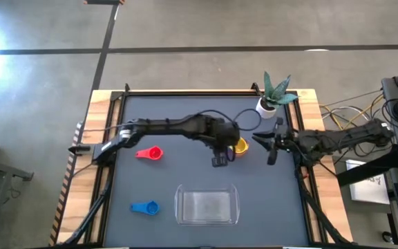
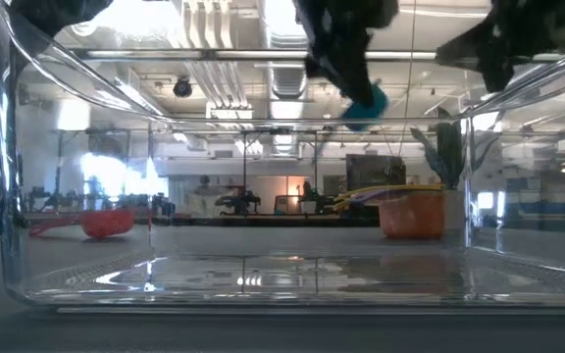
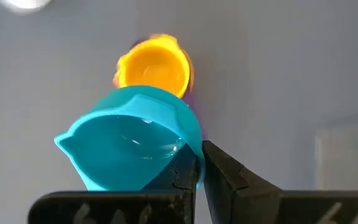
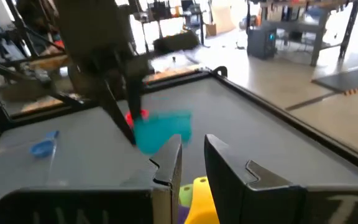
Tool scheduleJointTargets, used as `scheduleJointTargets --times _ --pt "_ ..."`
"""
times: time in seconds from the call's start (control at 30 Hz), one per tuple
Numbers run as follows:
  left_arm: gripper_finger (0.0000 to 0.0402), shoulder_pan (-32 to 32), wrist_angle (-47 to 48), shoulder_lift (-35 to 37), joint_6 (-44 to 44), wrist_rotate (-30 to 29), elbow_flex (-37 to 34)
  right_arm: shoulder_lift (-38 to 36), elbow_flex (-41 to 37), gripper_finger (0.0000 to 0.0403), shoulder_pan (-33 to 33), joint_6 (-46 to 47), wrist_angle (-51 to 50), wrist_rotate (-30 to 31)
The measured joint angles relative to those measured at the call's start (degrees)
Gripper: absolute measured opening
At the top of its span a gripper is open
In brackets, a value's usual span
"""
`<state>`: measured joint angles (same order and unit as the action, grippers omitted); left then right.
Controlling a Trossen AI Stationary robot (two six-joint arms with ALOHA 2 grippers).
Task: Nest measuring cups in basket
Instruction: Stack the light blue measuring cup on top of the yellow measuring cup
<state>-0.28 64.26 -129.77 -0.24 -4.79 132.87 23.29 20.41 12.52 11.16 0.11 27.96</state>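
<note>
The light blue cup is pinched by its rim in the left end effector, held above the yellow stack; the thin grip could slip and drop it; the right end effector is seen slightly parted, empty.

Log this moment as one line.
left gripper: holds light blue cup, raised | right gripper: open, waiting | basket: empty
</note>
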Motion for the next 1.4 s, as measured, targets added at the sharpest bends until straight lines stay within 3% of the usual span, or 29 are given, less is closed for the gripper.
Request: scheduleJointTargets --times 0.1,0.27,0.53,0.83,1.03,1.13,1.4 --pt "0.0 0.52 -4.65 -0.11 1.68 3.78 -4.9 -2.84 -0.79 0.0059 3.25 -1.62 0.12 4.17" --pt "0.0 0.86 -9.88 -0.49 3.69 1.67 -8.66 -6.09 -2.24 0.0059 5.57 -2.16 -1.39 10.35" --pt "0.0 0.79 -9.07 -0.53 4.47 -1.62 -6.03 -1.2 -5.1 0.0058 2.54 8.24 -7.15 18.38" --pt "0.0 0.03 0.77 -0.38 4.05 -5.66 -3.26 5.38 -4.6 0.0025 -1.17 18.98 -21.46 10.84" --pt "0.0 -0.85 -1.02 1.41 3.97 -6.81 -5.21 9.19 -4.27 0.0009 -1.79 26.45 -26.75 2.99" --pt "0.0 -1.06 -5.43 3.92 3.39 -6.8 -9.92 12.76 -4.42 0.0009 -1.82 28.47 -26.81 0.31" --pt "0.0 -1.63 -23.62 17.44 0.85 -3.72 -31.52 23.25 -4.53 0.0008 -1.83 30.23 -20.89 -1.02"
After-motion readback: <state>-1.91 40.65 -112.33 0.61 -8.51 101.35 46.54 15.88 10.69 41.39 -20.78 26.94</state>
